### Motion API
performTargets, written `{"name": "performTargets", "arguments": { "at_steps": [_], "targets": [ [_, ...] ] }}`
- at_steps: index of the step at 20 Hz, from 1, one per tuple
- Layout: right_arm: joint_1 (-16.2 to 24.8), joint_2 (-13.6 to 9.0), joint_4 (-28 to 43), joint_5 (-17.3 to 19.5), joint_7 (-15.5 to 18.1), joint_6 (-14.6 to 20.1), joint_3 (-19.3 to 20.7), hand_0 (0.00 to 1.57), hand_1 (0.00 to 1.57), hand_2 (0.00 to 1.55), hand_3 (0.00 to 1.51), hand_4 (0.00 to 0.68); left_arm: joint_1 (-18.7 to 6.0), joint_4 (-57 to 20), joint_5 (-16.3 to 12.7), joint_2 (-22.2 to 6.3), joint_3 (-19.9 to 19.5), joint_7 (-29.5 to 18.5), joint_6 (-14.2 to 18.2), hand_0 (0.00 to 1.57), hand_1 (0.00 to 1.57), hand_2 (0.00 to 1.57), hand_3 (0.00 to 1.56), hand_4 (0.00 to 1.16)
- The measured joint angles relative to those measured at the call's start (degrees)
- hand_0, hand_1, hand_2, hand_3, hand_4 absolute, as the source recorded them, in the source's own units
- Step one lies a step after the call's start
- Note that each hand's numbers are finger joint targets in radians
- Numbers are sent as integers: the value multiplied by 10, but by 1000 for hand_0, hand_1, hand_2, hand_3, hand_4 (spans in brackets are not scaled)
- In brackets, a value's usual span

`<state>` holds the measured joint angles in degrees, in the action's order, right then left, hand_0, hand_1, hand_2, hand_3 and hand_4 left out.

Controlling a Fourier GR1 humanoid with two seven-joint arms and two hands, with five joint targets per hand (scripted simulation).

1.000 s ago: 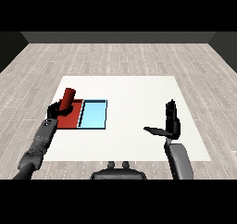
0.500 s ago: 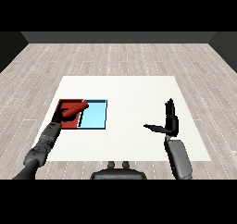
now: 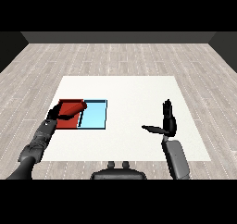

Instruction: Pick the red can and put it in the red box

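The red can (image 3: 72,108) lies almost on its side, low over the red tray (image 3: 69,124) at the table's left. My left hand (image 3: 56,114) holds the can's left end, with fingers and thumb curled round it. I cannot tell whether the can touches the tray floor. The light blue tray (image 3: 94,115) adjoins the red tray on its right side and holds nothing. Far to the right, my right hand (image 3: 168,121) hovers over the table, fingers straight and upright, thumb pointing left, holding nothing.
The white table (image 3: 129,93) spreads out between the trays and my right hand. Grey wooden floor surrounds the table on all sides.
The left hand has come down and tipped the red can from upright to nearly lying flat over the red tray. The right hand has shifted slightly to the left.
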<state>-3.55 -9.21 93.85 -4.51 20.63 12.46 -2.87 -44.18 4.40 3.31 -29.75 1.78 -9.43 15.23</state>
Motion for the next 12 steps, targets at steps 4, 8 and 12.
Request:
{"name": "performTargets", "arguments": {
  "at_steps": [4,8,12],
  "targets": [
    [5,1,14,-10,-4,-4,4,0,0,0,0,0,5,52,-63,-4,-65,-85,23,0,0,0,0,0],
    [7,2,22,-29,0,-22,4,0,0,0,0,0,6,130,-132,28,-127,-198,-8,0,0,0,0,0],
    [13,8,25,-45,-1,-50,-15,0,0,0,0,0,1,211,-180,92,-150,-276,-69,0,0,0,0,0]
  ]
}}
